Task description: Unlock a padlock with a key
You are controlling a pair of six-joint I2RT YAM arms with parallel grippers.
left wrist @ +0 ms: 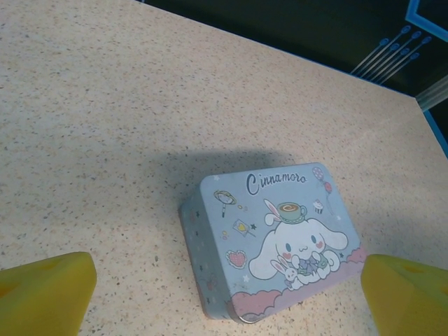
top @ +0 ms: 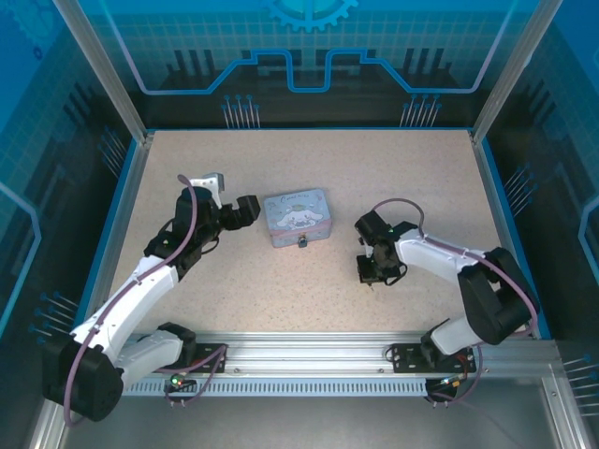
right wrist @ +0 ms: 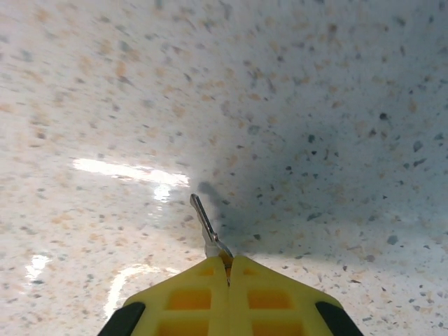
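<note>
Count on the speckled surface [top: 374, 168]: one pale blue tin box [top: 298, 215], one padlock [top: 302, 242], one key [right wrist: 205, 222], and my two arms.

**Top view.** The left arm [top: 140, 281] reaches in so that the left jaws sit just to the left of the tin box, apart from it. The right arm [top: 440, 253] holds the right jaws down near the surface, to the right of the box and somewhat nearer the bases. The padlock appears as a small dark speck at the box's near edge, between the two sets of jaws. I find the key too small to make out at this scale.

**Left wrist view.** This adds the state of the left jaws. They stand wide open with one yellow tip at each lower corner, gripping nothing. The tin box lies ahead of them and between them, lid up, printed with a cartoon dog and the word "Cinnamoro". A shiny metal rim [left wrist: 243, 319] shows at the box's corner nearest the jaws.

**Right wrist view.** This gives what the top view is too coarse for. The right jaws are pressed together on the head of the key. Its thin blade sticks out ahead of the tips, slanting up and to the left over bare surface. I cannot tell whether the blade's tip touches down.
</note>
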